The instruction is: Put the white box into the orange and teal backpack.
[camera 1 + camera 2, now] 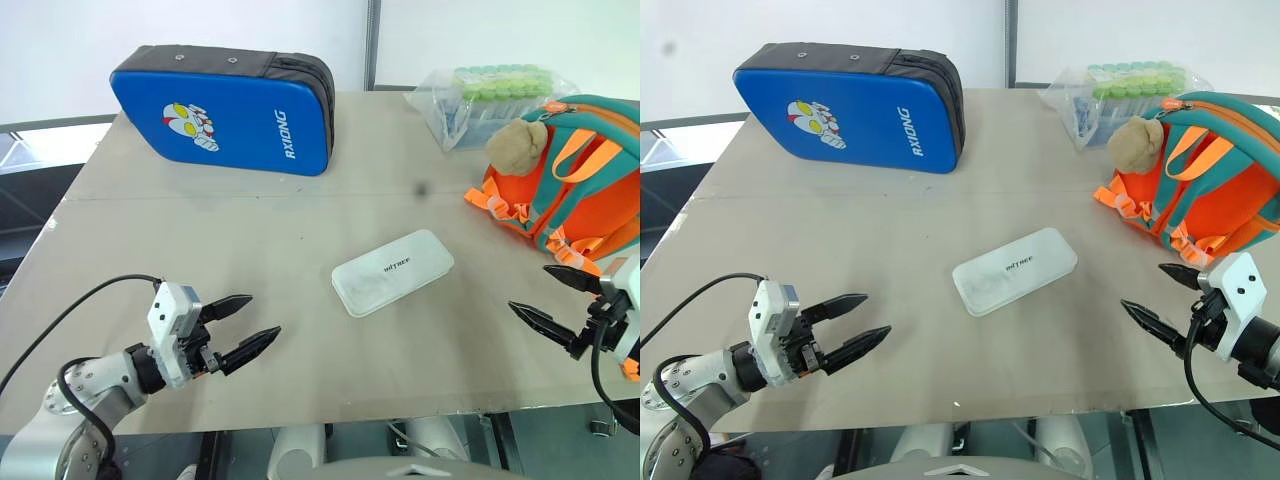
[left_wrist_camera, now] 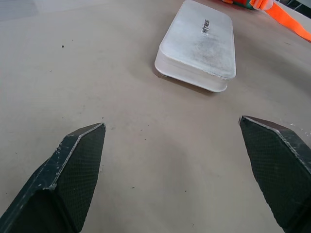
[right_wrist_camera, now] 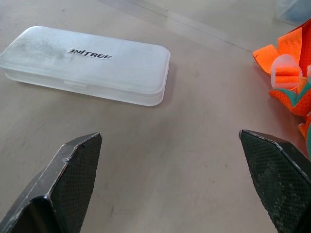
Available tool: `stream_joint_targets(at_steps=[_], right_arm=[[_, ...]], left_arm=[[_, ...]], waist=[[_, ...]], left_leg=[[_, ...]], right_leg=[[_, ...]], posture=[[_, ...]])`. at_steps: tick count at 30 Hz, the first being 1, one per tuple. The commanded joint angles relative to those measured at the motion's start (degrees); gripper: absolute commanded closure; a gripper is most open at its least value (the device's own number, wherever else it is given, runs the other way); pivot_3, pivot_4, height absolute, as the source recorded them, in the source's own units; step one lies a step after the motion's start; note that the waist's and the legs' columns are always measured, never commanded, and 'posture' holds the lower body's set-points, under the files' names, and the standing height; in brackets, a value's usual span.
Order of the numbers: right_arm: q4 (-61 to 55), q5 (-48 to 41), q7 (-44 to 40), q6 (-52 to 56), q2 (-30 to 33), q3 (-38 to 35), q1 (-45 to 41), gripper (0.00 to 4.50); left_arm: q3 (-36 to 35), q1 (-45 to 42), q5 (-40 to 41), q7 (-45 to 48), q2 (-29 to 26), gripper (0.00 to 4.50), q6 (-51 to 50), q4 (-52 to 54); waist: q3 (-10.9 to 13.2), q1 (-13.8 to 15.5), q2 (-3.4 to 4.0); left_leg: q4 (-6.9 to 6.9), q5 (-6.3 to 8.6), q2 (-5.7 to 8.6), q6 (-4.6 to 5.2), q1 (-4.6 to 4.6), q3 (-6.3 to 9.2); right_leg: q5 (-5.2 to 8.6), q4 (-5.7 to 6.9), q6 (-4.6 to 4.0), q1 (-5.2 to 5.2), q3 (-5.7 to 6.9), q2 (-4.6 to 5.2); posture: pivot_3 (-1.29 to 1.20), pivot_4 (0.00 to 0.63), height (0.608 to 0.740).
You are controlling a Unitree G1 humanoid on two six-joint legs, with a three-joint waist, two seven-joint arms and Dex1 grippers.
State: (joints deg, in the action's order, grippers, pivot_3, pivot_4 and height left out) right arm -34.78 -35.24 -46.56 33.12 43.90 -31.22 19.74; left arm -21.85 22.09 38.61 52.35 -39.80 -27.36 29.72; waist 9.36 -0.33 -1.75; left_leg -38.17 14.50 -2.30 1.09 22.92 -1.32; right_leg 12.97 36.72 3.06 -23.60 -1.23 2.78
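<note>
White box (image 1: 392, 271), flat and rounded at the corners, was seen lying at the middle of the table (image 1: 250, 230), lid up with its small dark lettering showing, untouched by either gripper.

Starting at the left: the left gripper (image 1: 245, 329) was held low over the near edge, at about eight o'clock from the box, its two black fingers spread wide with nothing between them. From the left wrist camera the bare tabletop was seen between the fingers (image 2: 68, 184), with the box lying ahead of them and well apart.

At eleven o'clock from the box, a blue padded case (image 1: 225, 110) with a cartoon figure was stood at the far left of the table. At one o'clock, a clear bag of green-capped tubes (image 1: 490, 95) was set at the far edge.

The orange and teal backpack (image 1: 585, 175) was found at two o'clock from the box, at the right side of the table, a tan plush toy (image 1: 518, 143) resting against its upper part and orange straps trailing toward the box.

Last, the right gripper (image 1: 550, 298) was held at four o'clock from the box, just below the backpack, fingers wide apart and empty.
</note>
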Motion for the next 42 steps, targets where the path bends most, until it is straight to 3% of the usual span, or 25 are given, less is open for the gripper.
stream_joint_targets(at_steps=[1, 5, 7, 8, 11, 16, 17, 18, 22, 26, 29, 34, 42], right_arm=[[-0.3, 3.0, 1.5, -2.3, 0.1, 1.7, -0.9, 0.03], [-1.0, 7.1, 6.5, -0.9, 0.1, 6.0, -4.1, 0.03], [-0.5, 5.3, 6.0, 0.6, 0.2, 7.1, -5.8, 0.0], [0.1, 2.8, 5.4, 2.4, 0.1, 7.4, -7.2, 0.26], [3.2, 5.2, 7.9, 3.7, 0.2, 11.6, -12.8, 1.3], [11.8, 12.4, 11.3, 3.5, 0.4, 20.6, -24.1, 3.76], [14.3, 14.5, 11.8, 3.3, 0.6, 22.9, -26.9, 4.31], [17.0, 16.7, 12.0, 2.3, 0.6, 25.3, -29.6, 4.46], [29.9, 27.3, 11.8, -3.3, -1.0, 36.7, -40.7, 4.46], [34.3, 30.3, 6.7, -4.9, -3.1, 43.9, -45.1, 4.46], [25.9, 26.4, 1.7, -0.6, -3.7, 45.6, -42.7, 4.46], [11.8, 23.9, 2.3, 8.8, -2.9, 44.2, -38.1, 4.46], [4.2, 26.5, 9.2, 14.8, -4.8, 43.6, -31.8, 4.46]], left_arm=[[0.5, -0.9, 0.4, -1.6, 1.0, 0.0, 0.6, 2.4], [2.2, -3.3, 1.0, -6.0, 2.8, 0.0, -1.2, 4.6], [2.9, -4.1, 2.5, -7.5, 3.4, 0.53, -2.9, 5.5], [3.3, -4.6, 3.4, -9.0, 3.8, 0.72, -4.3, 6.2], [7.2, -6.5, 4.2, -15.8, 5.2, 2.12, -9.8, 9.7], [14.5, -11.1, 3.0, -26.7, 7.1, 4.49, -19.2, 11.9], [16.0, -12.7, 2.9, -28.7, 7.6, 4.5, -21.3, 11.8], [17.5, -14.2, 2.3, -30.2, 7.9, 4.5, -22.8, 11.6], [21.2, -19.4, 2.3, -36.8, 12.4, 4.5, -29.2, 9.2], [23.7, -23.6, 2.0, -36.8, 13.2, 4.5, -33.5, 5.6], [26.0, -29.0, 0.4, -35.7, 13.8, 4.5, -34.1, 0.4], [24.7, -31.9, -0.2, -31.9, 11.1, 4.5, -33.3, -3.1], [22.5, -27.5, -3.0, -25.7, 2.1, 4.5, -30.4, -4.3]], waist=[[0.0, 0.0, 0.0], [0.0, 0.0, 0.0], [0.0, 0.0, 0.0], [0.0, 0.0, 0.0], [0.0, -0.1, -0.01], [0.0, -0.2, 0.0], [0.0, -0.2, 0.0], [0.0, -0.3, -0.01], [0.0, -0.4, -0.01], [0.0, -0.3, -0.01], [0.0, 0.4, 0.04], [0.0, 0.1, 0.04], [0.0, -0.7, 0.0]], left_leg=[[0.0, 0.0, 0.0, 0.0, 0.0, 0.0], [-0.02, 0.0, 0.01, 0.0, -0.01, 0.0], [-0.02, 0.0, 0.02, 0.0, 0.0, -0.01], [-0.01, 0.0, 0.02, 0.0, 0.0, 0.0], [-0.01, 0.0, 0.03, 0.01, 0.01, -0.01], [-0.02, -0.01, 0.15, 0.01, -0.01, -0.01], [-0.02, -0.01, 0.16, 0.02, -0.01, 0.0], [-0.03, -0.01, 0.16, 0.02, -0.01, 0.02], [-0.04, -0.02, 0.17, 0.02, -0.04, 0.0], [-0.01, -0.02, 0.16, 0.02, 0.05, -0.01], [0.05, -0.01, 0.16, 0.02, 0.1, 0.03], [0.06, -0.01, 0.15, 0.01, 0.09, 0.17], [0.03, -0.01, 0.11, 0.01, -0.06, 0.14]], right_leg=[[0.0, 0.0, 0.0, 0.0, 0.0, 0.0], [0.0, 0.0, 0.0, 0.0, -0.01, 0.01], [-0.01, 0.0, 0.0, 0.01, -0.02, 0.0], [-0.01, 0.0, -0.01, 0.01, -0.02, 0.0], [-0.02, 0.01, -0.02, 0.01, -0.03, 0.0], [-0.09, 0.02, -0.13, 0.03, -0.05, -0.06], [-0.13, 0.04, -0.18, 0.02, -0.05, -0.07], [-0.14, 0.05, -0.19, 0.03, -0.05, -0.11], [-0.17, 0.06, -0.23, 0.08, -0.05, -0.17], [-0.18, 0.06, -0.23, 0.04, -0.01, -0.26], [-0.22, 0.05, -0.14, 0.03, 0.14, -0.26], [-0.19, 0.05, -0.19, 0.03, 0.09, -0.25], [-0.16, 0.1, -0.26, 0.04, 0.01, -0.24]], posture=[[0.0, 0.15, 0.74], [0.0, 0.15, 0.74], [0.0, 0.15, 0.74], [0.0, 0.15, 0.74], [0.0, 0.15, 0.74], [0.0, 0.15, 0.74], [0.0, 0.15, 0.74], [0.0, 0.15, 0.74], [0.0, 0.15, 0.74], [0.0, 0.15, 0.74], [0.0, 0.15, 0.74], [0.0, 0.15, 0.74], [0.0, 0.15, 0.74]])
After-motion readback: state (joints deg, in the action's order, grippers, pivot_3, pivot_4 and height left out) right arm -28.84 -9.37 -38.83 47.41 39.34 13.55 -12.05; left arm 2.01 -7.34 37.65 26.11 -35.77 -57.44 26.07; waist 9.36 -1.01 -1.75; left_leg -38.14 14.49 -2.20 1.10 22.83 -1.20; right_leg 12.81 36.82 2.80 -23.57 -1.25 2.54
